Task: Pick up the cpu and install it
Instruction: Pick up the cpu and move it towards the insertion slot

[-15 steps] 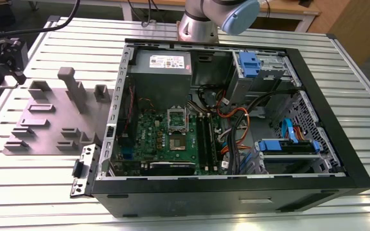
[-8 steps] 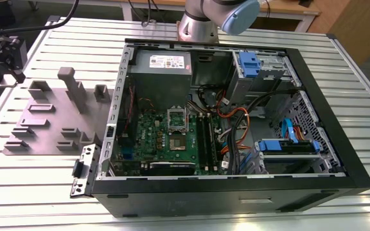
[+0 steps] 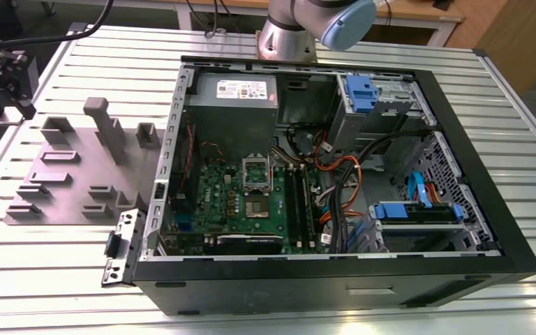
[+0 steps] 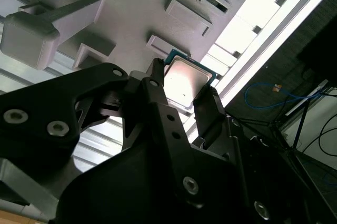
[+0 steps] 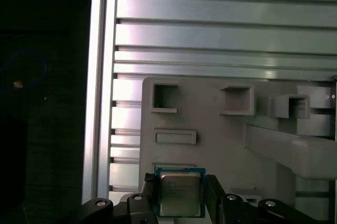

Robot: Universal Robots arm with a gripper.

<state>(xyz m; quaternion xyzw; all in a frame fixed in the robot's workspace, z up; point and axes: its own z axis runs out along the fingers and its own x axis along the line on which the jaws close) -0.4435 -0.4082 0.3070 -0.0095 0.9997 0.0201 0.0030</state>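
Hand clamped on the cpu, a finger at each side edge, silvery top visible in both wrist views. We log the chip over the grey tray, which lies on the ribbed surface, on the exterior view's left of the open computer case.

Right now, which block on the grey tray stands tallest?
The slim post with the wide head, toward the tray's far side in the exterior view; every other block is much lower.

Silvery cpu between 2 black fingers, over grey tray on slatted table.
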